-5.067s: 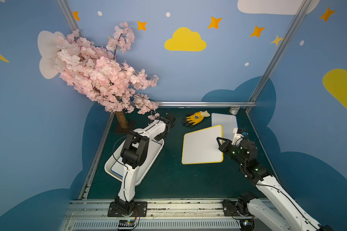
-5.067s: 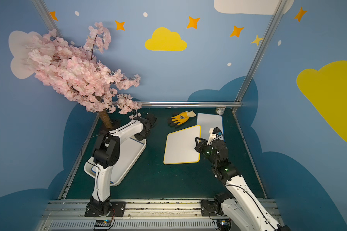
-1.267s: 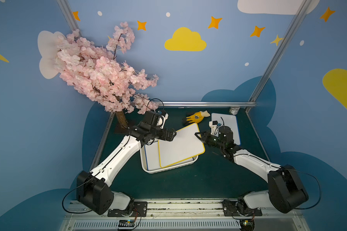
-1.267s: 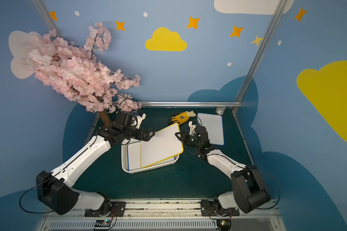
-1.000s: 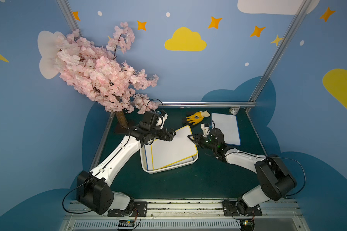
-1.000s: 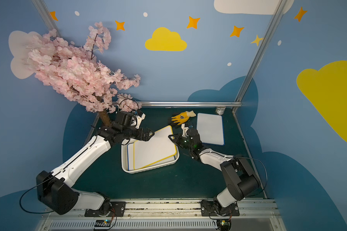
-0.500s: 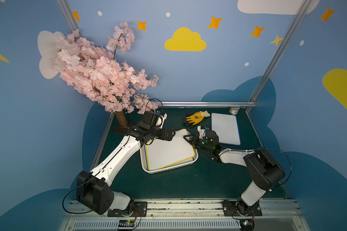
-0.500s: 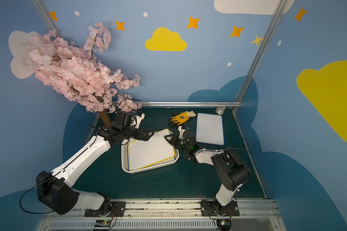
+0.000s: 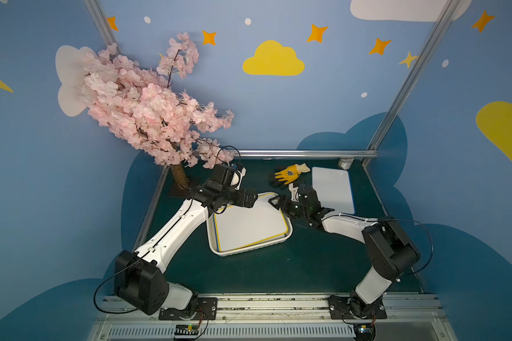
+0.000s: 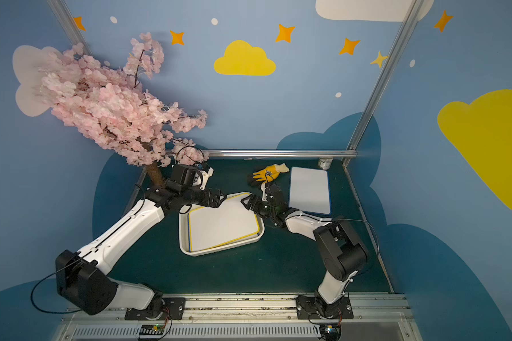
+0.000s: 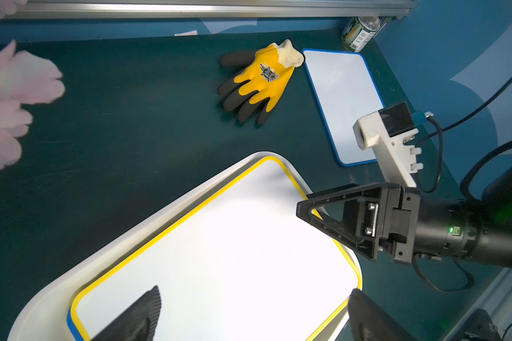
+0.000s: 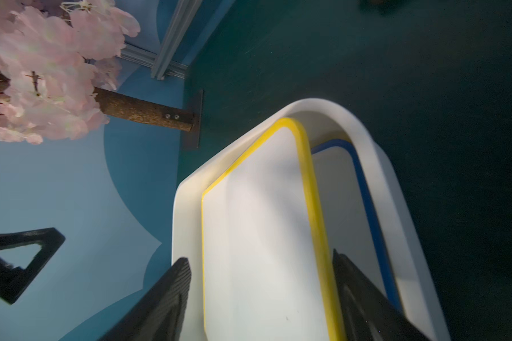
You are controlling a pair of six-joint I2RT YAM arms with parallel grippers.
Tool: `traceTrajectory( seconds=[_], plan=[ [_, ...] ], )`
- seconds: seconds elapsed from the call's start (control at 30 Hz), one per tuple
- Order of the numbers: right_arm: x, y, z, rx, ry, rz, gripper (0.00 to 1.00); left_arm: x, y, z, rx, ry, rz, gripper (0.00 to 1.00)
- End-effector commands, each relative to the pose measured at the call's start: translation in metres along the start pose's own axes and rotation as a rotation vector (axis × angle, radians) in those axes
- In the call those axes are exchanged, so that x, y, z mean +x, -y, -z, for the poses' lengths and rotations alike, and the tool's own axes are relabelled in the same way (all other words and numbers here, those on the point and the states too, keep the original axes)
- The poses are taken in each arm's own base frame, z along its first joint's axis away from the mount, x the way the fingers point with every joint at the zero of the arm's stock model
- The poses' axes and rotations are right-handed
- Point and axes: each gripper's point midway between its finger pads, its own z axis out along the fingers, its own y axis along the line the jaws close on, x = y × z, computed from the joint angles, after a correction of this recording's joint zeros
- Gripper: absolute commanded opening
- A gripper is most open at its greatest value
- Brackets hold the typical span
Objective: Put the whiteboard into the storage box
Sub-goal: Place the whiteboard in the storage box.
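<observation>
Arms of a two-armed robot meet over the storage box (image 9: 250, 251) at mid-table in both top views. The yellow-edged whiteboard (image 9: 250, 226) lies askew inside it. The left gripper (image 9: 251, 200) hovers over the box's far rim and the right gripper (image 9: 276, 203) at its far right corner. Both have jaws spread and hold nothing. Behind them lie a yellow glove (image 9: 290, 174), a blue-edged whiteboard (image 9: 333, 189) on the green table (image 9: 278, 271) and a small can (image 9: 345, 163). A pink blossom tree (image 9: 148, 109) stands far left.

Left wrist view: the left fingers (image 11: 142, 316) stand wide apart above the yellow-edged whiteboard.

Right wrist view: the right fingers (image 12: 160, 301) splay either side of that board. A lower blue-rimmed board (image 12: 331, 192) shows beneath it, inside the box.
</observation>
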Motion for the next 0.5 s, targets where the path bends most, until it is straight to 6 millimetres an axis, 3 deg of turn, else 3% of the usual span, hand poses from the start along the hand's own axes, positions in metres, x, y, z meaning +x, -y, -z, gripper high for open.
traceTrajectory(
  seconds=[0.0, 0.2, 0.47],
  plan=[
    [-0.002, 0.012, 0.005, 0.139, -0.011, 0.098, 0.79, 0.006, -0.009, -0.004, -0.036, -0.03, 0.011, 1.0],
    [-0.006, 0.014, 0.019, 0.258, 0.026, 0.229, 0.81, 0.007, -0.013, -0.005, -0.053, -0.032, 0.016, 1.0],
    [-0.018, 0.025, 0.054, 0.376, 0.164, 0.324, 0.81, 0.007, -0.018, -0.007, -0.073, -0.034, 0.03, 1.0]
  ],
)
